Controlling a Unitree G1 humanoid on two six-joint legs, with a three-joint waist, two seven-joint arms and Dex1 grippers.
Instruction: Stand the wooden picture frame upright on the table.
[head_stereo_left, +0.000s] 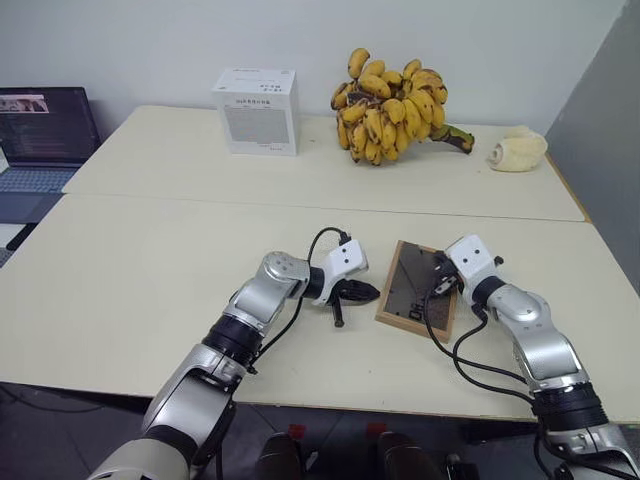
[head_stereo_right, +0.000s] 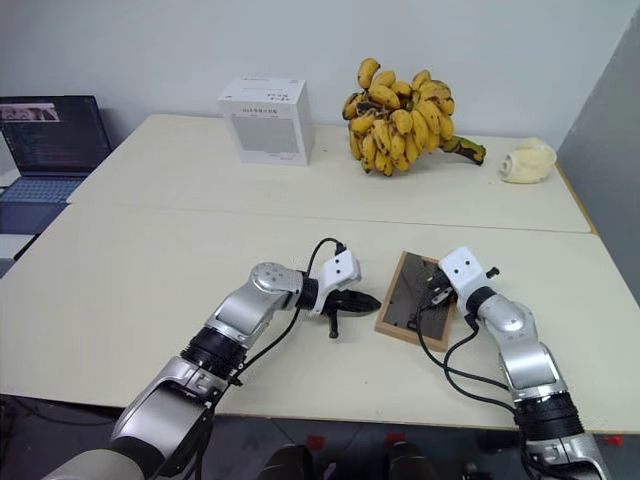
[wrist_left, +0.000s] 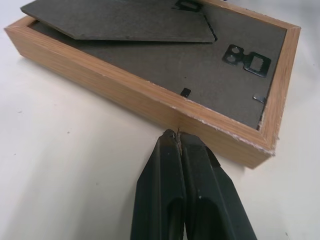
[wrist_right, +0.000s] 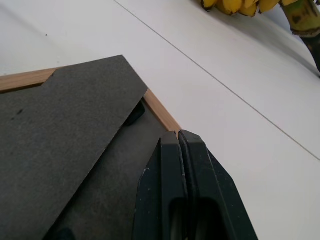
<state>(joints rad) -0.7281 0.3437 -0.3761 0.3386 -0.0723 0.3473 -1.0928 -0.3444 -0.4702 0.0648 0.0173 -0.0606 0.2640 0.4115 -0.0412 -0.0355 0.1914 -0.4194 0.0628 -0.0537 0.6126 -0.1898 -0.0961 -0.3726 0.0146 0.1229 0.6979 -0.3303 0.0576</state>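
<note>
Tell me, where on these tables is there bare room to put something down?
The near table is bare across its whole left half, from the laptop side up to the left gripper. On the far table, the strip in front of the white box and bananas is free. It is crowded around the picture frame, with the right gripper over it.

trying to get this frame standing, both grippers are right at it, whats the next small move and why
Probably keep the right gripper shut and move it to the frame's right side. The wooden picture frame lies face down on the table, its flap lifted slightly off the back panel. The right gripper is shut over the back near the far edge; the left gripper, also shut, points at the frame's side and could brace it.
</note>
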